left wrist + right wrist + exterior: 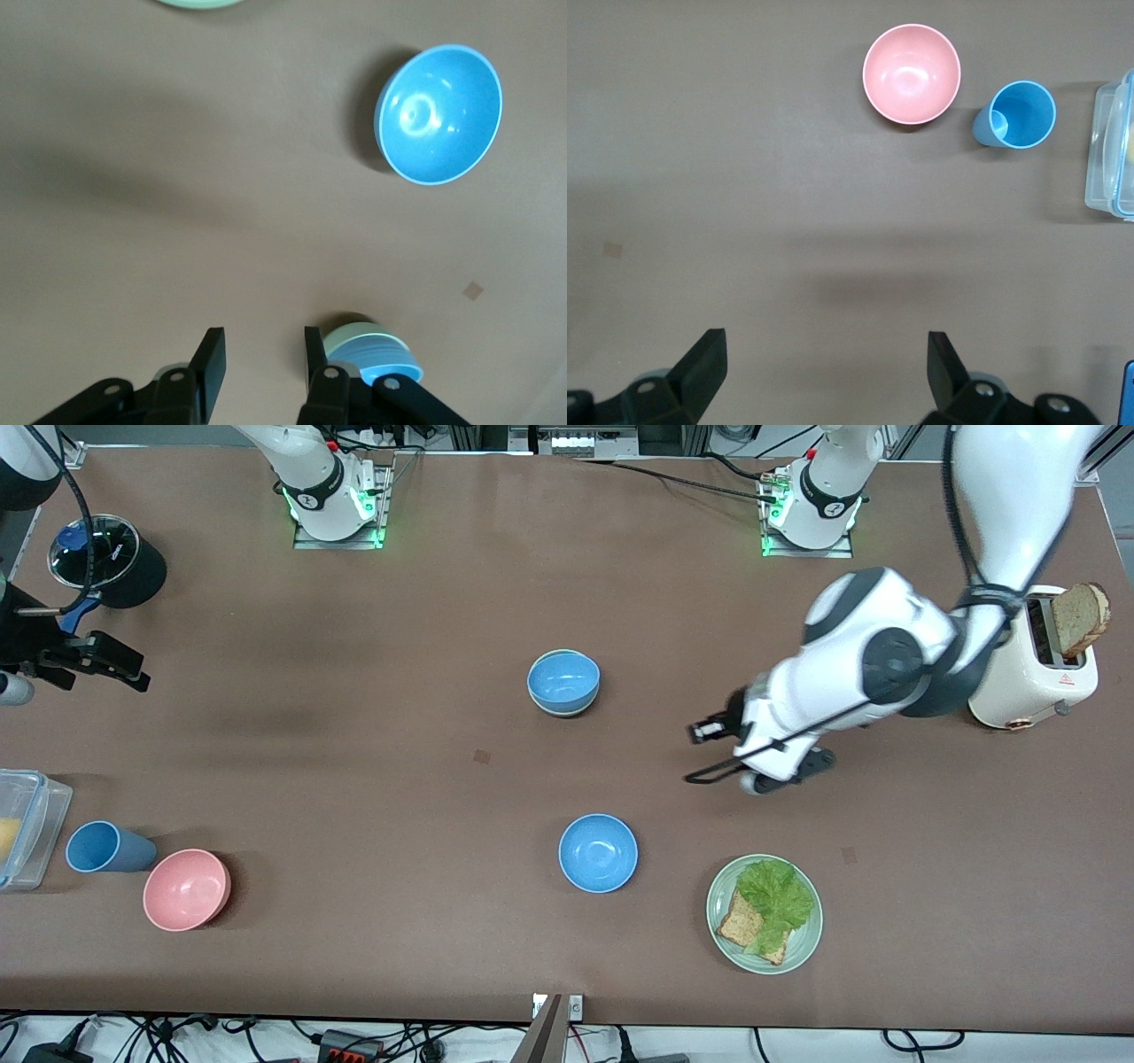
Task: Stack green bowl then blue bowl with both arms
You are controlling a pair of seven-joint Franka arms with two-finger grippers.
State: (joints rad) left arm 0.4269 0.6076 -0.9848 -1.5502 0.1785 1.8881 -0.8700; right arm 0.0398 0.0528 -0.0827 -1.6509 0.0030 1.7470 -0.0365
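The green bowl [563, 707] is found upright near the middle of the bench [354, 779], mouth upward, with a blue bowl [563, 680] nested inside it; being round, it has no long axis. Only a thin pale rim of it is seen in the front view, whereas its mint side wall [354, 337] is exposed beneath the blue one [376, 356] in the left wrist view. A second blue bowl [598, 852] is seen standing alone, upright, nearer to the front camera than the stack, and well apart from it. The left end effector [261, 359] is held above bare bench just beside the stack, toward the left arm's end, released, its fingers [211, 354] parted and nothing between them. The right end effector [824, 363] is held over the right arm's end of the bench, released wide and holding nothing; the arm waits. A pink bowl [911, 73], a blue cup [1016, 115] standing upright, and a clear container [1109, 150] are shown in the right wrist view. A plate [722, 886] with lettuce and bread is recorded in the front view.
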